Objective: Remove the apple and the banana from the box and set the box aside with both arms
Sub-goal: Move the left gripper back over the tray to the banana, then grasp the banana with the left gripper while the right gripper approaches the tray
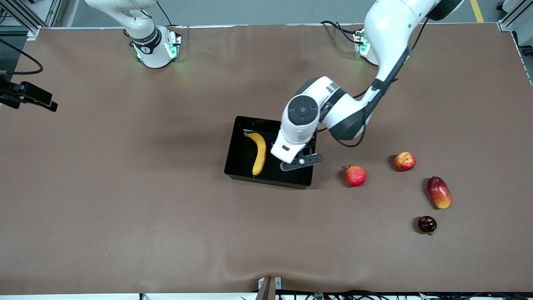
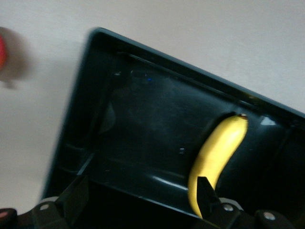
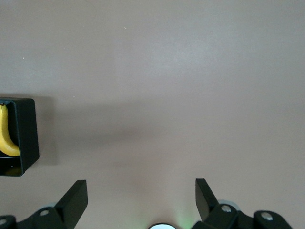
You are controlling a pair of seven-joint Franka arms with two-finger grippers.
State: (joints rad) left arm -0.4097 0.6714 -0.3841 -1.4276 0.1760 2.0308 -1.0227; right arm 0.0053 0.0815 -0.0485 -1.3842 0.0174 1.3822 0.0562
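The black box (image 1: 238, 155) sits mid-table, and the yellow banana (image 1: 260, 152) lies inside it. The small red-and-yellow apple (image 1: 404, 161) rests on the table toward the left arm's end. My left gripper (image 2: 143, 183) hangs open and empty over the box (image 2: 143, 119), with one fingertip (image 2: 204, 188) showing in front of the banana (image 2: 219, 148). The white left hand (image 1: 293, 143) covers that end of the box in the front view. My right gripper (image 3: 140, 186) is open over bare table, with a corner of the box (image 3: 26, 136) and the banana (image 3: 5, 138) at the edge of its view.
A red pomegranate (image 1: 355, 175) lies between the box and the apple. A red-orange mango (image 1: 439, 192) and a small dark fruit (image 1: 427, 224) lie nearer the front camera at the left arm's end. The right arm's base (image 1: 155, 46) stands at the table's back edge.
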